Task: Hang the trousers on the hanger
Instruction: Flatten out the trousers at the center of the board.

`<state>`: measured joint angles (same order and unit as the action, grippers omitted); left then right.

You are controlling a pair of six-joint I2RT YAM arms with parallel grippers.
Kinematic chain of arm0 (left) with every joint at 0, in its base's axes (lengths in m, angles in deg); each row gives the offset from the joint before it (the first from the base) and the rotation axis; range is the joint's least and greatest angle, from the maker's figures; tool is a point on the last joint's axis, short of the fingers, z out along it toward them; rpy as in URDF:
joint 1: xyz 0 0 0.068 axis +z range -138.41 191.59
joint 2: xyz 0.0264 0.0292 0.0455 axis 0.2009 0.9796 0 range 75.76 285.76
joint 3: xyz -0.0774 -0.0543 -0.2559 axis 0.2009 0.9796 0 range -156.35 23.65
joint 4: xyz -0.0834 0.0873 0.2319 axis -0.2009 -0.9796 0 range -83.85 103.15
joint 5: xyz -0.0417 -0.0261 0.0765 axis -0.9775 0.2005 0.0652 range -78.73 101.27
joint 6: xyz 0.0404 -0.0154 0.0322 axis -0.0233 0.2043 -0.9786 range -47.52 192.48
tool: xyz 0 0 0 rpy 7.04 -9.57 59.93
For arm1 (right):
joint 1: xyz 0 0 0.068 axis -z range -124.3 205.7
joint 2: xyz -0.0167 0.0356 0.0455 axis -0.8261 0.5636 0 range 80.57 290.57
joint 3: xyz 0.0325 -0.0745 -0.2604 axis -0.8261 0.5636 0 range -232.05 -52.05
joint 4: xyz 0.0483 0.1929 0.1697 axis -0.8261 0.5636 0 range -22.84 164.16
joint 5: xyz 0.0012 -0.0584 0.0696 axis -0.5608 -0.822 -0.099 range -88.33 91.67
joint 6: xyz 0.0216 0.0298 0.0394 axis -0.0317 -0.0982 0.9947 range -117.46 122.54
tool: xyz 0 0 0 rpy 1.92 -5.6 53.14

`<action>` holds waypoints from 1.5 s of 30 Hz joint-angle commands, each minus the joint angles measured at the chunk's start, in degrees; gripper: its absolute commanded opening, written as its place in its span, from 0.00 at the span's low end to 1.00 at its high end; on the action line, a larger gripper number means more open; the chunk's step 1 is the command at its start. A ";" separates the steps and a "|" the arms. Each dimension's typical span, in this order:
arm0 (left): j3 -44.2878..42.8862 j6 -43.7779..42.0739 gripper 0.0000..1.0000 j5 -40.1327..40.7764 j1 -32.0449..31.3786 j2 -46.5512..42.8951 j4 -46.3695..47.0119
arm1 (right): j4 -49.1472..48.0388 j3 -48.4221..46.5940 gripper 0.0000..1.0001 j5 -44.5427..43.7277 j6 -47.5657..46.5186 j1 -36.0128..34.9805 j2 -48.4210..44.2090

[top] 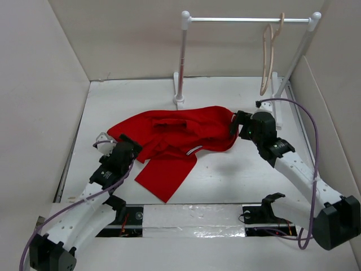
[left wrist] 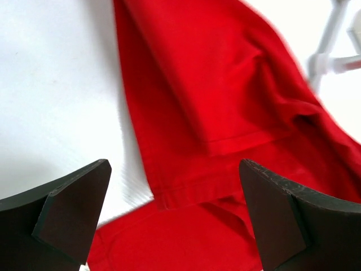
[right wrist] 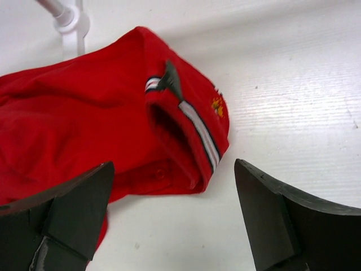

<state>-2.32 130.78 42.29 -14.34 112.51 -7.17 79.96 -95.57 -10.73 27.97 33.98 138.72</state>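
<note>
From above and behind the arm bases, the top camera is looking down over the whole white table as far as the rack. The two wrist cameras are aiming close and low across the red trousers, which all three views are sharing.

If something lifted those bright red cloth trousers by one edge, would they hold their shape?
Probably not: the red trousers lie in soft folds, so they would likely droop. The thin cloth looks light; a push would probably bunch it.

Lab — bench w/ white walls
</note>
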 commanded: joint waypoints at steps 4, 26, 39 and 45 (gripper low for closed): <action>-0.74 1.55 0.98 0.00 2.99 14.10 12.39 | -10.32 -2.26 0.90 6.59 -0.65 3.87 6.53; -18.31 -7.67 0.00 -4.83 14.94 36.64 29.55 | -13.52 -1.82 0.00 6.34 -0.29 5.02 -0.12; -36.33 -14.53 0.00 -12.31 31.21 28.20 21.55 | 12.33 -16.57 0.00 8.80 -1.70 4.49 -28.87; -40.82 -17.52 0.00 -12.21 31.21 25.74 20.66 | 23.93 -31.69 0.00 9.85 -3.02 4.49 -31.78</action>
<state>-39.61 116.14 29.33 16.43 140.62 12.62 101.31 -120.47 -0.81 26.31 38.40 108.62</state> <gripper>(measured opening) 0.033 0.070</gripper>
